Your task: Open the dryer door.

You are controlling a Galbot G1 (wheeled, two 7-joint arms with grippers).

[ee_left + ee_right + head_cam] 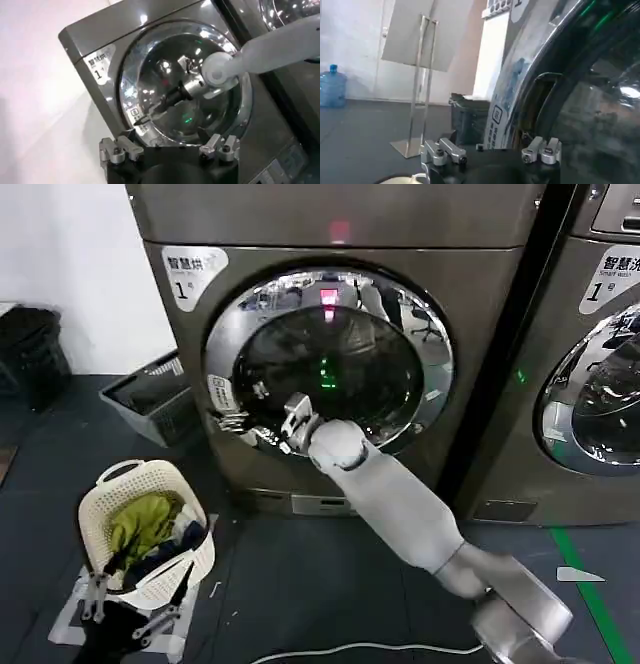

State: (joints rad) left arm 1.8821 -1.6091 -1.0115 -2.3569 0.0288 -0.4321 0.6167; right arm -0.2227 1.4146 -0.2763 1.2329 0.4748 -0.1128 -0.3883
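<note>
The dryer (480, 304) is a bronze-grey front-loader with a red light on its top panel. Its dryer door (330, 364) has a wide chrome rim and dark glass, and looks flush with the front. My right arm reaches up across the glass. The right gripper (238, 422) is at the rim's left edge by the small white sticker (221, 392), fingers open. The left wrist view shows the same door (165, 75) and the right gripper (142, 117) on its rim. The rim (520, 85) looms close in the right wrist view. My left gripper (135, 599) hangs low and open by the basket.
A white laundry basket (100, 524) with clothes stands on the floor at the left. A grey crate (150, 399) sits beside the dryer. The second machine (590, 364) is on the right. A white cable (350, 649) and green tape (590, 584) lie on the floor.
</note>
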